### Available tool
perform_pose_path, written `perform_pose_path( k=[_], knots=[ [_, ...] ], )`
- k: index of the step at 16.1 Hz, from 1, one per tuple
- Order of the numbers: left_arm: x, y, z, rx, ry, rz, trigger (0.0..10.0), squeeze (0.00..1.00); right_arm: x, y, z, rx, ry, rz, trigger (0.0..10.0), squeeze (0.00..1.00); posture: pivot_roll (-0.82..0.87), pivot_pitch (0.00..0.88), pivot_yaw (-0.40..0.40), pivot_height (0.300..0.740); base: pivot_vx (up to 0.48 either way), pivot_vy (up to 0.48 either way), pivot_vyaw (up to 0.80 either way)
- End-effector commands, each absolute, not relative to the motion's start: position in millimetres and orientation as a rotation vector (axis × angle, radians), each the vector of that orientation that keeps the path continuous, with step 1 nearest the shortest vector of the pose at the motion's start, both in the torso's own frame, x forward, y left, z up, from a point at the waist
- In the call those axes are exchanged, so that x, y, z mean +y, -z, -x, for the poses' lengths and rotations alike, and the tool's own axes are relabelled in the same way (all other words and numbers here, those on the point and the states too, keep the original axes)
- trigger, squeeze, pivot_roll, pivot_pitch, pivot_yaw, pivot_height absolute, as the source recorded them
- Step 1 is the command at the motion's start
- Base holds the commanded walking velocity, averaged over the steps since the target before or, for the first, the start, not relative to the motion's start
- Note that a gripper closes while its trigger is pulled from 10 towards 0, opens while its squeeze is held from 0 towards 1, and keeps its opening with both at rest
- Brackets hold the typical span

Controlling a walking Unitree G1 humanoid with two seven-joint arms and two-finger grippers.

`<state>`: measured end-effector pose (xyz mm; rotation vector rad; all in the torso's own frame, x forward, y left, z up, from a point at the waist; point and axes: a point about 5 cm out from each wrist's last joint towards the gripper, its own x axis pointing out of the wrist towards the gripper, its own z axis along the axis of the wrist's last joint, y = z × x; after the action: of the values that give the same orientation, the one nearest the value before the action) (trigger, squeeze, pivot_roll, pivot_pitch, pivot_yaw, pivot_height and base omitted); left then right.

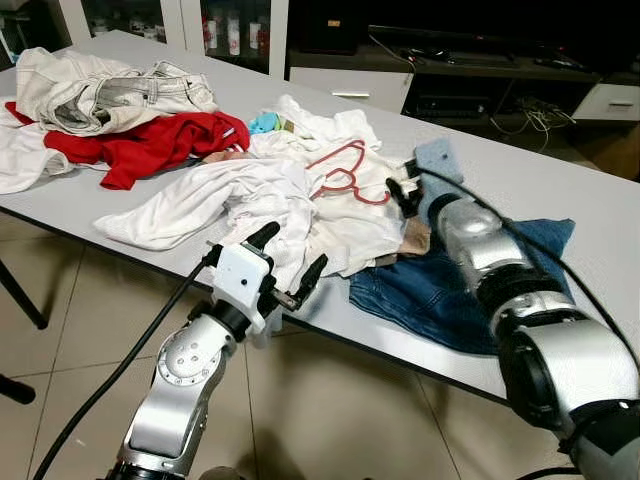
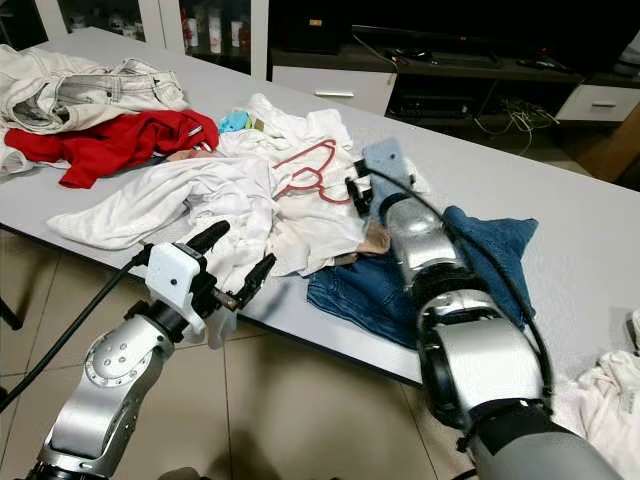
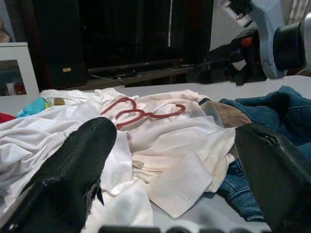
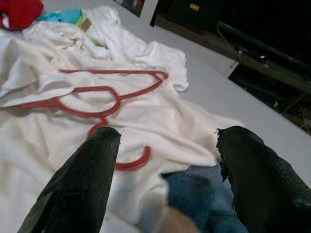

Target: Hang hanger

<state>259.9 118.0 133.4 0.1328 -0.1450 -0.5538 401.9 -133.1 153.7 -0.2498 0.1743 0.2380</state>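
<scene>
A thin red hanger (image 1: 345, 172) lies flat on a heap of white clothes (image 1: 290, 200) in the middle of the grey table (image 1: 560, 190). It also appears as the hanger (image 4: 104, 99) and the hanger (image 3: 141, 112). My right gripper (image 1: 400, 190) hovers open just to the right of the hanger's hook, with nothing between its fingers (image 4: 80, 179). My left gripper (image 1: 288, 262) stands open at the table's near edge, below the white clothes, holding nothing.
Blue jeans (image 1: 450, 280) lie under my right forearm. A red garment (image 1: 150, 145) and pale trousers (image 1: 110, 95) sit at the table's far left. A dark TV cabinet (image 1: 470, 70) stands behind. More white cloth (image 2: 610, 400) lies at the right edge.
</scene>
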Motion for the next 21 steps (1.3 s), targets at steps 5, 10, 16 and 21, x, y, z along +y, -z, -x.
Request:
perform_pose_path(
  k=[5,10,16,21],
  knots=[
    [114.7,-137.5,-253.3,-0.136,0.535,-0.094,10.0,0.00,-127.8,-170.3,-407.1,0.105,-0.219,0.137,10.0,0.00,0.15,0.000,-0.121,0.740,0.000,0.000,0.00],
    [121.6,-145.8,-263.6,-0.148,0.437,0.013,10.0,0.00,-151.0,-161.3,-396.9,0.003,-0.154,0.006,10.0,0.00,0.13,0.000,-0.099,0.740,0.000,0.000,0.00],
    [112.0,-152.9,-292.5,-0.149,0.439,0.127,10.0,0.00,-181.1,-156.9,-371.5,-0.116,-0.050,-0.035,10.0,0.00,0.00,0.000,-0.044,0.740,0.000,0.000,0.00],
    [103.4,-150.6,-294.4,-0.155,0.467,0.138,10.0,0.00,-188.2,-155.6,-363.6,-0.101,-0.051,-0.012,10.0,0.00,0.01,0.000,-0.056,0.740,0.000,0.000,0.00]
  ],
)
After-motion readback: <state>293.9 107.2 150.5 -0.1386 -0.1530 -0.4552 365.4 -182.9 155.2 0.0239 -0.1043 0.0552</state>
